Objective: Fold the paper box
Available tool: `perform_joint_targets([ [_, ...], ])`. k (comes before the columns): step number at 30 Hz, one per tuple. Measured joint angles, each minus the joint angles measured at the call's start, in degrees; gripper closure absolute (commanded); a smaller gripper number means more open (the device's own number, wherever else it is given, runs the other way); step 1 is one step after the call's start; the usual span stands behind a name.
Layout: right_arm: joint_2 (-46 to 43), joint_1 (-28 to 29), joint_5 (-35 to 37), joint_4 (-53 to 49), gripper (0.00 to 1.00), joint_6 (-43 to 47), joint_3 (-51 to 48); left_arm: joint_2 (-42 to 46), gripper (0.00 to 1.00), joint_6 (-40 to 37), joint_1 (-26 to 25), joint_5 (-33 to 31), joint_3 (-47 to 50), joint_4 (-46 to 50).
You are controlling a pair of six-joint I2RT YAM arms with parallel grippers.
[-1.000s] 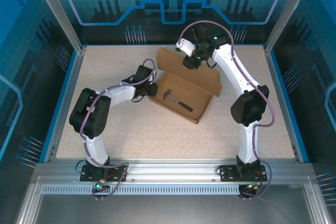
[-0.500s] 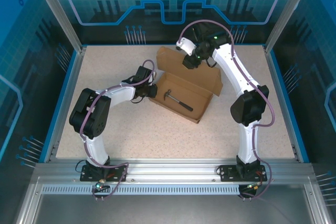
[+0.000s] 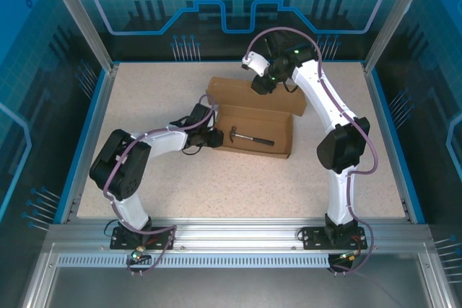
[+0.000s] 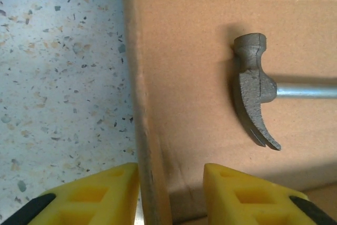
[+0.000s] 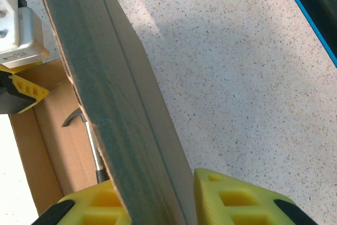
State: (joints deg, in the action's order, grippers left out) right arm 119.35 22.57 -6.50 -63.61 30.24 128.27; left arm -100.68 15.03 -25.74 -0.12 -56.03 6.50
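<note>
Yellow-fingered left gripper (image 4: 171,188): spread astride the paper box (image 4: 184,51) at its left wall
Right gripper (image 5: 158,198): pinching upright far lid panel
Box place: middle of counter (image 3: 216,185), walls raised, hammer (image 3: 249,137) inside
Remaining, likely: lowering lid, tucking tabs

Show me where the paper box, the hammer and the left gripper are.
paper box (image 3: 253,120): top view, bare inner floor.
hammer (image 4: 253,85): left wrist view, metal head.
left gripper (image 4: 171,177): left wrist view, midway across its opening.

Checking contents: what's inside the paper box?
A hammer lies flat on the paper box floor. The raised back flap hides most of its handle from the right wrist camera.
</note>
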Motion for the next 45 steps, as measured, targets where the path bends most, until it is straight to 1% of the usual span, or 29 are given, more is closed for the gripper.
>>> perform_joint_targets([
  [5, 0.0, 0.0, 0.09, 0.0, 0.74, 0.72, 0.0, 1.57, 0.46, -0.13, 0.07, -0.55, 0.0, -0.13],
  [10, 0.0, 0.0, 0.09, 0.02, 0.74, 1.36, 0.0, 5.55, 0.37, -0.81, 0.68, -1.16, 0.0, 0.09],
  [15, 0.0, 0.0, 0.09, 0.02, 0.74, 2.23, 0.0, 9.53, 0.33, -2.12, 3.1, -1.14, -0.07, 0.02],
  [17, 0.0, 0.0, 0.09, 0.02, 0.74, 2.43, 0.0, 10.38, 0.32, -3.21, 4.87, -0.74, -0.17, -0.33],
  [20, 0.0, 0.0, 0.09, 0.02, 0.74, 2.67, 0.0, 10.64, 0.29, -5.33, 7.48, 1.64, -0.44, -2.01],
  [24, 0.0, 0.02, 0.09, 0.02, 0.74, 2.89, 0.0, 10.58, 0.27, -9.64, 10.73, 6.45, -1.53, -5.25],
  [27, 0.0, 0.07, 0.09, 0.02, 0.75, 3.06, 0.0, 9.14, 0.26, -13.07, 12.0, 9.2, -5.07, -6.01],
  [32, 0.0, 0.39, 0.09, 0.04, 0.75, 3.26, 0.0, 4.31, 0.23, -18.18, 12.98, 13.35, -11.98, -6.82],
  [35, 0.0, 0.39, 0.09, 0.07, 0.75, 3.28, 0.0, 1.9, 0.23, -20.83, 13.16, 15.34, -14.36, -6.62],
  [38, -0.02, 0.42, 0.09, 0.07, 0.75, 3.28, 0.0, -0.52, 0.26, -22.73, 13.16, 16.74, -16.81, -6.05],
  [45, 0.0, 0.42, 0.11, 0.04, 0.75, 3.28, 0.0, -3.48, 0.42, -25.68, 13.16, 18.75, -19.15, -5.31],
])
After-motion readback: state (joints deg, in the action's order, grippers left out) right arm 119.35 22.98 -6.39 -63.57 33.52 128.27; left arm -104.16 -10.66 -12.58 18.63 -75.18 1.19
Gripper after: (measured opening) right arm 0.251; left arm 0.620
